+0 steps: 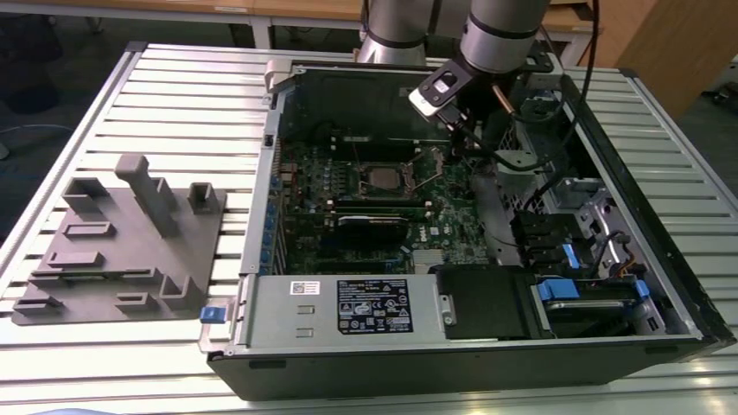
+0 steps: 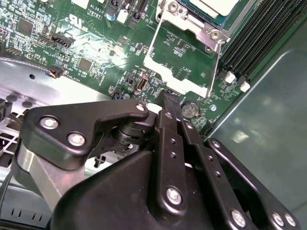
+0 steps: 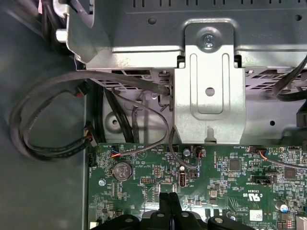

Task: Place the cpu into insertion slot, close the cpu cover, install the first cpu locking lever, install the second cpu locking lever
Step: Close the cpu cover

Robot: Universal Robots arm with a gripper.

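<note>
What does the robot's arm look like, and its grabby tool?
The arm is a fat, silver-grey tube, with a small black-and-white box near its end. The tool is black: flat jointed bars dotted with shiny silver screws.

An open black computer case (image 1: 461,376) lies on its side on a pale slatted counter (image 1: 173,95). Beside it, on the exterior view's left, rests a grey fixture plate (image 1: 81,268) carrying several upright blocks. Inside the case are a green motherboard (image 1: 311,186), a silver power supply box (image 1: 289,303) with a label, and blue drive clips (image 1: 571,290). In the first wrist view, 1 round coin battery (image 3: 122,170) sits on the board near a silver bracket (image 3: 208,81), with black cables (image 3: 53,153) looping nearby.
</note>
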